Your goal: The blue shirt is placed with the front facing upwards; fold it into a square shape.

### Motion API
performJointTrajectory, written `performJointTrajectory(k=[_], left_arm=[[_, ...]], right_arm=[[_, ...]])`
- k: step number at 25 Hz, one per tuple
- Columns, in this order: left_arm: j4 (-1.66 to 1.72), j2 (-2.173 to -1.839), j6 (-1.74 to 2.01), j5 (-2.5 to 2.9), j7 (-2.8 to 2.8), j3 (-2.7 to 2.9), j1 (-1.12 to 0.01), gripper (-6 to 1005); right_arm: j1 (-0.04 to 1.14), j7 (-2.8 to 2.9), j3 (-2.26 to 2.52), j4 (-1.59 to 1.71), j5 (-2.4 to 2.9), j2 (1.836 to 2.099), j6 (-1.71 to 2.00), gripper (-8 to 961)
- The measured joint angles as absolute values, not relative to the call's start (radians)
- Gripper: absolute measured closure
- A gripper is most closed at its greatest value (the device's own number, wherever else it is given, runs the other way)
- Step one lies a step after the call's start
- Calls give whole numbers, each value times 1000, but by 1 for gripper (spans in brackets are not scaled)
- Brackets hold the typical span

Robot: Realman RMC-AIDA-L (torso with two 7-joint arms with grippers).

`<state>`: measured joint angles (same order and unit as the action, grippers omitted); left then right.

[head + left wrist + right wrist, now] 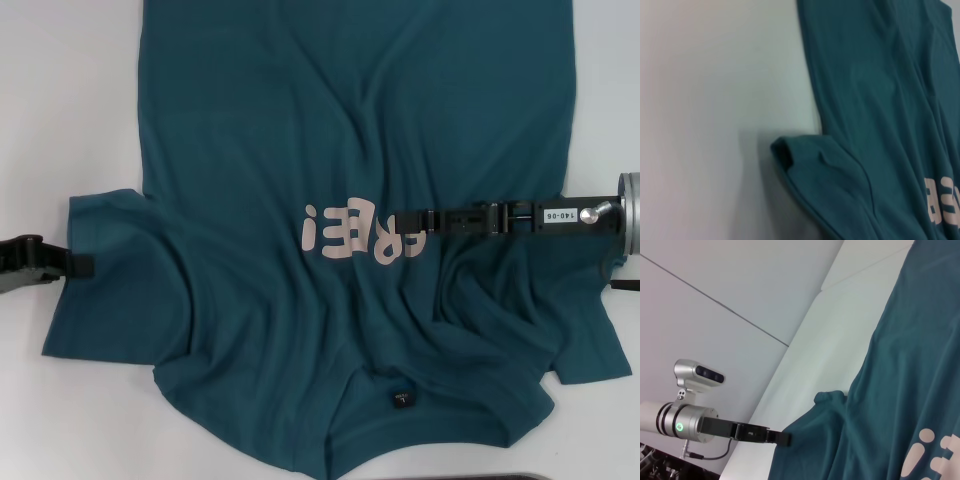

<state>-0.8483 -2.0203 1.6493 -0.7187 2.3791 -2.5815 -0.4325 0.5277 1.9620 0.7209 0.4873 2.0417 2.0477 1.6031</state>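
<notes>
The blue shirt (300,130) lies spread face up on the white table (60,100), collar and black neck tag (401,401) toward me, pale lettering (340,228) across the chest. My left gripper (84,265) sits at the outer edge of the shirt's left sleeve (110,280), shut on the sleeve's hem; the right wrist view shows it (782,439) at that same edge. The sleeve's corner (785,150) curls up off the table. My right gripper (402,220) reaches in from the right and hovers low over the lettering, where the cloth is wrinkled.
Bare white table (715,125) lies left of the shirt. A dark object (520,477) peeks in at the near table edge. The shirt's right sleeve (590,350) lies rumpled under my right arm. A grey wall (740,280) stands beyond the table.
</notes>
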Motion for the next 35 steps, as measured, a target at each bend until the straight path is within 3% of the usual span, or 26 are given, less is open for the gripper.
performJointTrajectory(k=[8, 19, 35], left_arm=[[-990, -2048, 1656, -709, 2362, -2528, -410, 967], [-1004, -2014, 1653, -628, 2378, -2580, -421, 968], [-978, -2003, 1685, -602, 2433, -2657, -449, 964]], right_arm=[[528, 1963, 721, 487, 2042, 2048, 1603, 87], [537, 1965, 721, 488, 2042, 2046, 1603, 86], [542, 1965, 721, 488, 2042, 2045, 1600, 86]])
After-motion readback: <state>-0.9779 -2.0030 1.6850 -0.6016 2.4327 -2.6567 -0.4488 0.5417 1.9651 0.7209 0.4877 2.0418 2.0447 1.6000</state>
